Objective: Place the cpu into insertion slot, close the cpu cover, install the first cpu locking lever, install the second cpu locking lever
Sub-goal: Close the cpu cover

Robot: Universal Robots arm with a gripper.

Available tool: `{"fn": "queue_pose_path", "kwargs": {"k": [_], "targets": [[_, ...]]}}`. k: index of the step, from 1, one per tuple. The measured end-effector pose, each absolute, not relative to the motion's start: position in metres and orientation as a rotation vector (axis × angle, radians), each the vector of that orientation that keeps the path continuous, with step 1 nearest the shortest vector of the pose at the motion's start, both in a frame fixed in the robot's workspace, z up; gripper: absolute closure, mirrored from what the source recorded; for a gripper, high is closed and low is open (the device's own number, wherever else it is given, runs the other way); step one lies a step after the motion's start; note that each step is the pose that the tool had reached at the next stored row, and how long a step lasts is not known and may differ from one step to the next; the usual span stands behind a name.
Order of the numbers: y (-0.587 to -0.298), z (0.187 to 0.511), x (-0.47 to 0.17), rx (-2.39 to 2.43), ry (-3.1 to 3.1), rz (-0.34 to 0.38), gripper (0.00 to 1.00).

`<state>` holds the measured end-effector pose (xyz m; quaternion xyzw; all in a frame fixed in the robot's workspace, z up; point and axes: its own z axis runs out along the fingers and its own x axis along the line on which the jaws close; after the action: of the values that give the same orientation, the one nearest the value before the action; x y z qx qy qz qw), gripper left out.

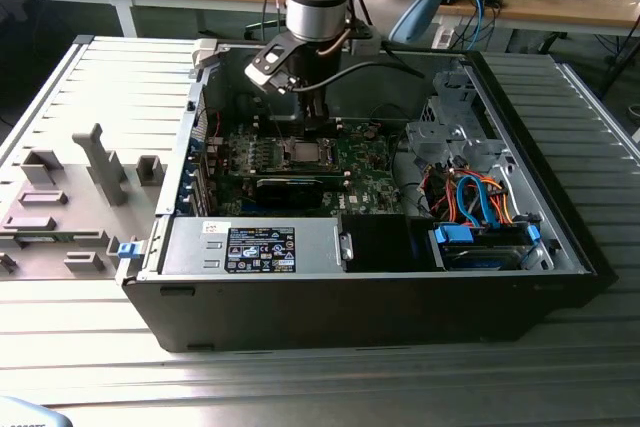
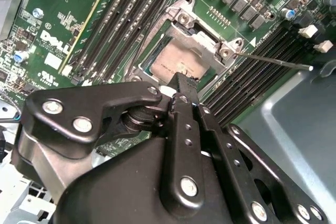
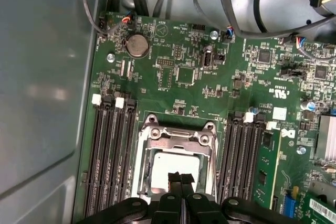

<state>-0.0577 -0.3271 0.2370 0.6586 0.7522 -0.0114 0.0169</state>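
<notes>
An open computer case holds the green motherboard (image 1: 370,172). The cpu (image 3: 176,163), a dull silver square, lies in the insertion slot (image 2: 202,31). The cpu cover (image 3: 178,134), a silver frame, lies around it, with the chip (image 2: 173,64) showing through its window. My gripper (image 3: 181,177) is shut with nothing between its fingers, its tips (image 2: 184,81) right over the chip's near edge. Whether they touch it is unclear. From the exterior view, the gripper (image 1: 308,139) hangs straight down onto the socket. A thin metal locking lever (image 2: 273,60) sticks out sideways from one corner of the cover.
Black memory slots (image 3: 113,156) flank the socket on both sides. A drive cage with blue and orange cables (image 1: 475,197) and a power supply (image 1: 260,247) fill the case front. The grey case wall (image 3: 42,77) stands close. Grey fixtures (image 1: 100,162) sit at the exterior view's left.
</notes>
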Motion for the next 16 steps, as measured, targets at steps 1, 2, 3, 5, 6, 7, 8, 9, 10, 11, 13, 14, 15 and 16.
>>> {"fn": "queue_pose_path", "kwargs": {"k": [1,2,3,5,6,7,8,9,10,11,13,14,15,16], "targets": [[-0.3271,0.2364,-0.0584,2.047,2.338,-0.035,0.89],[-0.3271,0.2357,-0.0592,2.047,2.338,-0.035,0.89],[-0.3271,0.2349,-0.0601,2.047,2.338,-0.035,0.89],[-0.3271,0.2336,-0.0619,2.047,2.338,-0.036,0.89],[-0.3271,0.2331,-0.0627,2.047,2.338,-0.036,0.89],[-0.3271,0.2326,-0.0633,2.047,2.338,-0.036,0.89],[-0.3271,0.2319,-0.0639,2.047,2.338,-0.035,0.89],[-0.3271,0.2312,-0.0643,2.047,2.338,-0.035,0.89],[-0.3271,0.2308,-0.0644,2.047,2.338,-0.035,0.89],[-0.3271,0.2305,-0.0646,2.047,2.338,-0.035,0.89],[-0.3271,0.2294,-0.0649,2.047,2.338,-0.035,0.89],[-0.3271,0.2285,-0.0654,2.047,2.338,-0.036,0.89],[-0.3271,0.2281,-0.0656,2.047,2.338,-0.036,0.89],[-0.3271,0.2277,-0.0658,2.047,2.338,-0.036,0.89]]}}
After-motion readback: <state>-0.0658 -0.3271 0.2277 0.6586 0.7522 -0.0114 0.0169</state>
